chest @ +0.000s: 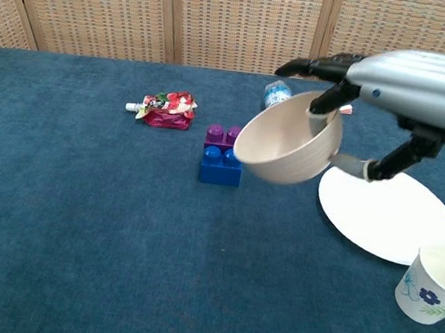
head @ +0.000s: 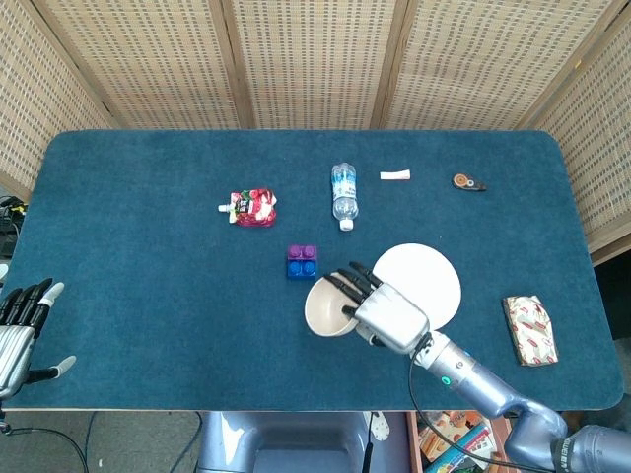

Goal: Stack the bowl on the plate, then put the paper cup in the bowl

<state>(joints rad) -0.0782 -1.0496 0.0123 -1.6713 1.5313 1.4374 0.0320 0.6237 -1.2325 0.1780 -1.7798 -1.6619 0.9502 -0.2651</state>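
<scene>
Looking down from the head view, the right hand holds the bowl by its rim, dark fingers hooked inside. The bowl sits at the hand's left, tipped, with the purple-and-blue block just beyond it. The plate lies flat on the blue worktop, partly hidden behind the hand on its right. Further off lie the red pouch, the water bottle and a patterned packet. The left hand hangs at the worktop's near left edge, fingers spread and holding nothing.

In the chest view, the right hand is raised above the worktop, its fingers over the bowl's far rim and the thumb beneath. The bowl hangs tilted in the air, just left of the plate and not touching it. The paper cup stands upright below the hand, beside the plate's near edge. The block sits left of the bowl, the pouch beyond it.
</scene>
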